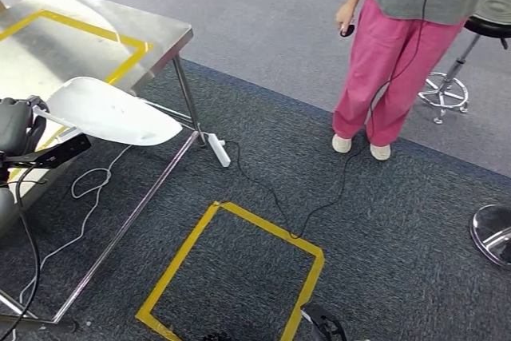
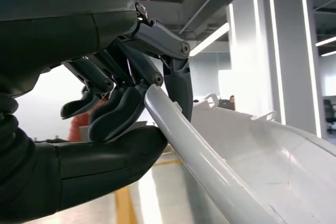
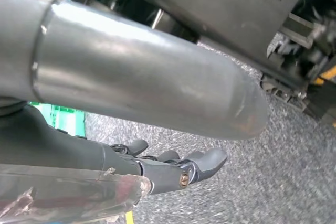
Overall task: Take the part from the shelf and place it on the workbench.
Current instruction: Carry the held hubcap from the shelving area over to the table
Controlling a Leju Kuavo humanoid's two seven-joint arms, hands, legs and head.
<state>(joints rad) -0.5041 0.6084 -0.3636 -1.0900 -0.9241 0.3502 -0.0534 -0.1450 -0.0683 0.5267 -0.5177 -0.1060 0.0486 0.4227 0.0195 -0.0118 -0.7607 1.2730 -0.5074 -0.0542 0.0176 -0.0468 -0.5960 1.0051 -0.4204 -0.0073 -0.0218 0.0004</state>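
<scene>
White glossy curved part (image 1: pixel 112 111), rolled edge, left hand (image 2: pixel 118 103) gripping

Bright overhead light — workbench (image 1: pixel 72 33) glares — sharp.

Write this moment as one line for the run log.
left hand: holds white part | part: over workbench edge | right hand: holds nothing

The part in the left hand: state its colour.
White and glossy. The part shows best in the head view, held by the left hand over the workbench.
</scene>
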